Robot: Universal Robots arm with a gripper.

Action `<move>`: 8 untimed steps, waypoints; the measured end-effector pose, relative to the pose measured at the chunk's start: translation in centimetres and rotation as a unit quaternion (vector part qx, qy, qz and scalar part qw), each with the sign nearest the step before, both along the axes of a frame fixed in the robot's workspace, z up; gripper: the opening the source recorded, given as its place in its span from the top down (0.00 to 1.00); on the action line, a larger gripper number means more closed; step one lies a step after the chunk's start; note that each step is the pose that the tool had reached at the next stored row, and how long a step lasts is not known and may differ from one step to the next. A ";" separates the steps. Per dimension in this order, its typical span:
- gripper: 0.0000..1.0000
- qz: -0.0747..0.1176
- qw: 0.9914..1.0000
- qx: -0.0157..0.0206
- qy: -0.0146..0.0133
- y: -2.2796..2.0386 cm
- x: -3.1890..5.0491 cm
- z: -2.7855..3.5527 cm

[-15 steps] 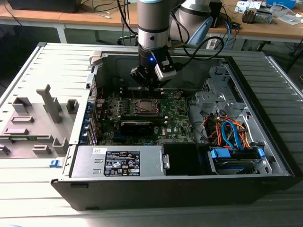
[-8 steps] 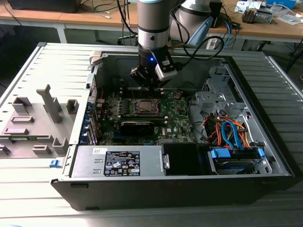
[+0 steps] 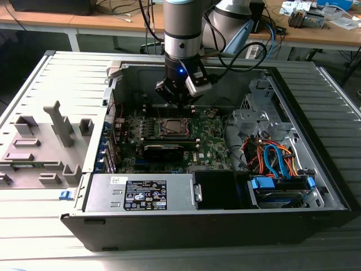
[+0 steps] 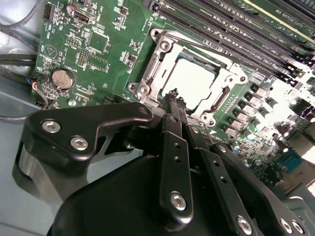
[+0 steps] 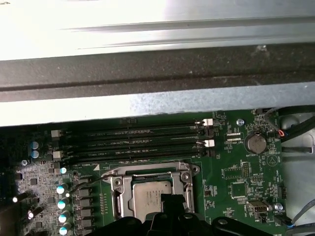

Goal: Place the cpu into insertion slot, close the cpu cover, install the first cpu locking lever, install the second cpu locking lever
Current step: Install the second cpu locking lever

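1. One gripper [image 4: 176,96], fingers together and holding nothing, hovers just above the socket.
2. One cpu [image 4: 193,81] lies in the insertion slot [image 5: 118,184], one cpu cover [image 4: 216,69] closed over it.
3. Beyond, four memory slots [image 5: 142,140].

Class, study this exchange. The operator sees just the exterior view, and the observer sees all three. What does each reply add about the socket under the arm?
Operator: Is the chip seated?
Observer: In the second wrist view, the cpu shows its silver top through the window of the cpu cover, which lies flat around it.
Operator: Where is the tool?
Observer: In the same view, the gripper has its tip at the edge of that window, not over the chip's middle.
Operator: Any memory fitted?
Observer: In the first wrist view, the four memory slots look empty.
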State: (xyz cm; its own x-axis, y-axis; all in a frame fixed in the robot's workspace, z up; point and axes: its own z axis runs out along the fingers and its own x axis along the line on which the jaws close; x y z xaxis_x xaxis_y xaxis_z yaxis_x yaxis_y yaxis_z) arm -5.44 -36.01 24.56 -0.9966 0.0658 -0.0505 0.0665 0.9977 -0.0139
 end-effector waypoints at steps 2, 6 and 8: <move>0.89 0.002 1.000 0.000 0.000 0.00 0.01 0.00; 0.89 0.007 1.000 0.000 0.000 0.00 0.00 0.00; 0.89 0.010 1.000 0.000 0.000 0.00 0.00 0.00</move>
